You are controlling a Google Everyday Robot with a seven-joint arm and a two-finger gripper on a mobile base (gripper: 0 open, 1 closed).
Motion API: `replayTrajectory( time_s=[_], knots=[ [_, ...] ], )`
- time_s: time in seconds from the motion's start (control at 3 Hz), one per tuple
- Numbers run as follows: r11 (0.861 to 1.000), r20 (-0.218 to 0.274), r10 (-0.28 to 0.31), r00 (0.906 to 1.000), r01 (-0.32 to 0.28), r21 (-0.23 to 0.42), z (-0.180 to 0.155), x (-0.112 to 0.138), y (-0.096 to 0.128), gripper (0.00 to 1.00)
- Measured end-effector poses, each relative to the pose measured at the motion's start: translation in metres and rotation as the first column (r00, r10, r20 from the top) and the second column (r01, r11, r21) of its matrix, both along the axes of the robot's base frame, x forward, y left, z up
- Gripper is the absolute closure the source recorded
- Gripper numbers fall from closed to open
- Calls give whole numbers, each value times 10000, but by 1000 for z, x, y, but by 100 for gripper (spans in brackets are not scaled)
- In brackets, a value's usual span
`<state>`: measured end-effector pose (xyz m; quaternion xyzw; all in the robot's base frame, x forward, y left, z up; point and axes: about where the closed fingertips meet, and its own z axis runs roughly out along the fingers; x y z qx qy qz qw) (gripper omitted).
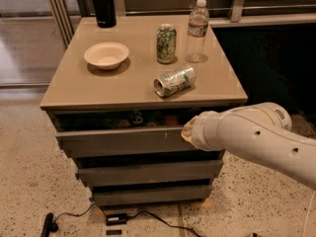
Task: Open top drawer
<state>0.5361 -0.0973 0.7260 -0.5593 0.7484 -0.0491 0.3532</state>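
The top drawer (118, 141) is the widest grey slab front, just under the tan tabletop (69, 90). It stands slightly pulled out, and a dark gap above its front shows some items inside. My white arm (256, 139) reaches in from the right. My gripper (187, 131) is at the arm's tip, against the upper edge of the drawer front, right of its middle. The wrist hides most of the gripper.
Two narrower grey drawer fronts (148, 172) sit below. On the tabletop are a white bowl (106, 55), an upright green can (166, 44), a can lying on its side (175, 80), a clear water bottle (197, 31) and a black flask (102, 5). Cables (118, 217) lie on the floor in front.
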Motion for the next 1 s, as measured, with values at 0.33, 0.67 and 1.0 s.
replayTrajectory(
  time_s=[0.33, 0.67, 1.0],
  knots=[
    [9996, -52, 189, 9998, -190, -196, -2, 14, 5, 100],
    [9983, 29, 407, 9992, -405, -430, -7, 28, 9, 100],
    [9971, 173, 551, 9983, -540, -544, -11, 34, 12, 100]
  ],
)
